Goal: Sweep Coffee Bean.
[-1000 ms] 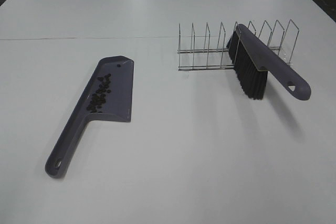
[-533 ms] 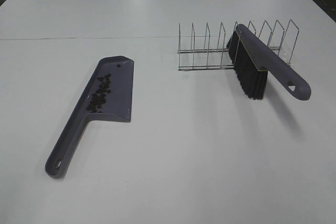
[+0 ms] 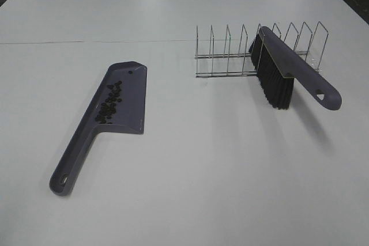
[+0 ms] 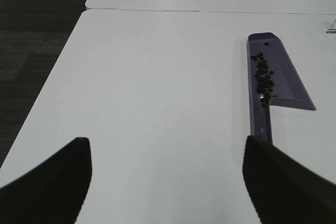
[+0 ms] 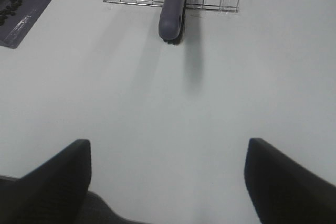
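The coffee bean cluster [image 3: 109, 103] lies inside the grey-purple dustpan [image 3: 134, 99], which rests flat on the white table at the left, handle toward the front. The matching brush [image 3: 291, 68] leans in a wire rack [image 3: 228, 53] at the right, bristles down. In the left wrist view the beans [image 4: 264, 77] and dustpan [image 4: 287, 86] lie well ahead of my left gripper [image 4: 165, 150], which is open and empty. My right gripper [image 5: 165, 148] is open and empty too, back from the brush [image 5: 173, 3]. Neither gripper shows in the exterior view.
A seam [image 3: 86, 42] runs across the table behind the dustpan. The left wrist view shows the table's left edge and dark floor [image 4: 31, 35] beyond it. The dustpan's corner [image 5: 26, 3] shows in the right wrist view.
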